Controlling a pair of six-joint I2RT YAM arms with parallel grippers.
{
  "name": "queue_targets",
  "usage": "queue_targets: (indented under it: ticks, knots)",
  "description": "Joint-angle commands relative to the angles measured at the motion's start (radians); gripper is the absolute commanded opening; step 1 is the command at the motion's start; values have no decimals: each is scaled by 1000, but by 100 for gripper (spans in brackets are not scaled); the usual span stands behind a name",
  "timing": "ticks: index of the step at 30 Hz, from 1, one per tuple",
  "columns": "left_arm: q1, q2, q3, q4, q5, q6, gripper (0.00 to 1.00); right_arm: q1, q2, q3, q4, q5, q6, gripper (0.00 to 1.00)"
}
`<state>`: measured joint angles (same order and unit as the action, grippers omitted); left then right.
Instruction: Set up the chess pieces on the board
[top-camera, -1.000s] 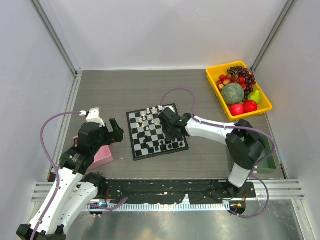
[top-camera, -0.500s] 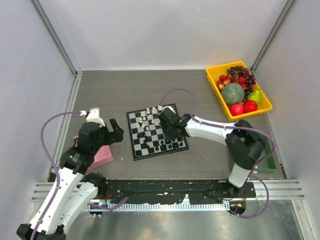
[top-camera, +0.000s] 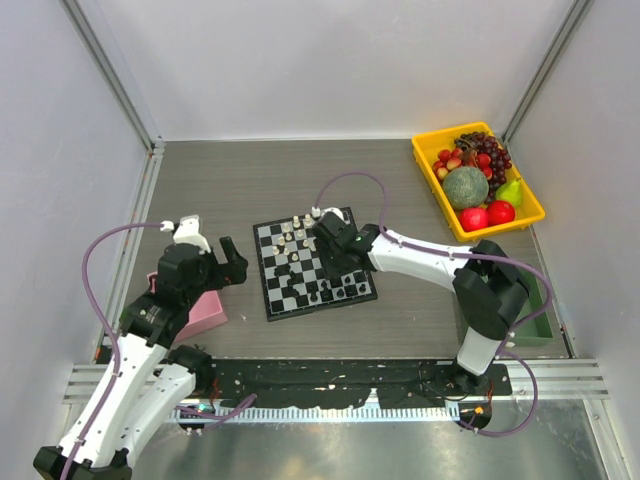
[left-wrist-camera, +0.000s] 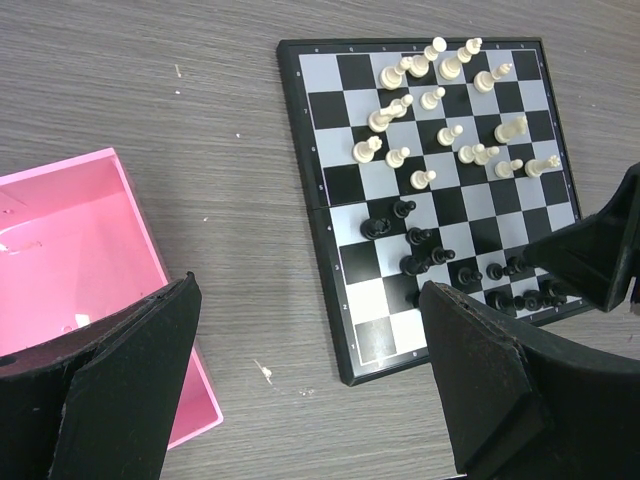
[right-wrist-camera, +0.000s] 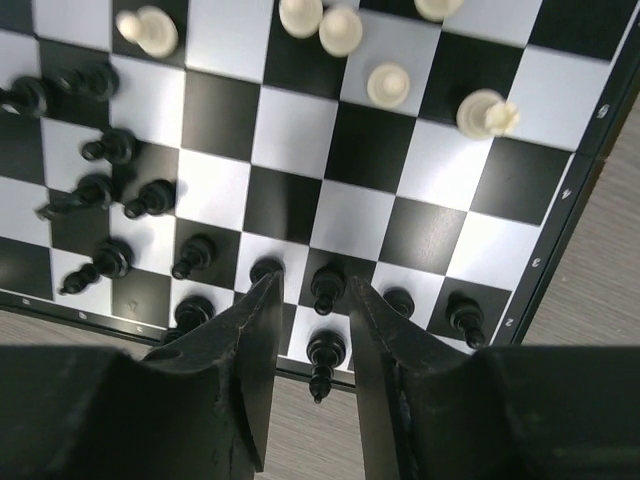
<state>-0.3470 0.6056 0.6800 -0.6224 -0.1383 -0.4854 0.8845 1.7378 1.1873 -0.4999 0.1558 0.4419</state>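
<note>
Hovering above the board (left-wrist-camera: 345, 340), the right hand (right-wrist-camera: 312, 288) is loosened and grips nothing.
In the right wrist view its two fingers stand slightly apart with two black pieces (right-wrist-camera: 327, 288) upright between them, one behind the other, neither finger visibly touching them. The board lies mid-counter (top-camera: 220, 190). Seen from above, the white pieces (left-wrist-camera: 430, 100) crowd its 12 o'clock half in loose ranks, and the black pieces (left-wrist-camera: 415, 240) gather toward 6 o'clock, most along the near edge. The left hand (left-wrist-camera: 310, 290) is spread wide and empty, hanging at the board's 9 o'clock, between it and a pink box (left-wrist-camera: 60, 250). A yellow tray (top-camera: 428, 175) of fruit sits at the board's 2 o'clock, well apart.
</note>
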Motion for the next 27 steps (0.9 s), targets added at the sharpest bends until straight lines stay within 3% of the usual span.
queue_targets:
  ticks: [1,15,27]
  knots:
    - [-1,-15,9,21,-9,13,100,7,-64,93,-22,63,-20,40]
    - [-1,-81,-3,-5,-95,4,100,119,-31,181,-14,-10,-5,43]
    - [-1,-185,-20,-13,-178,-21,100,203,95,267,-32,-18,11,44]
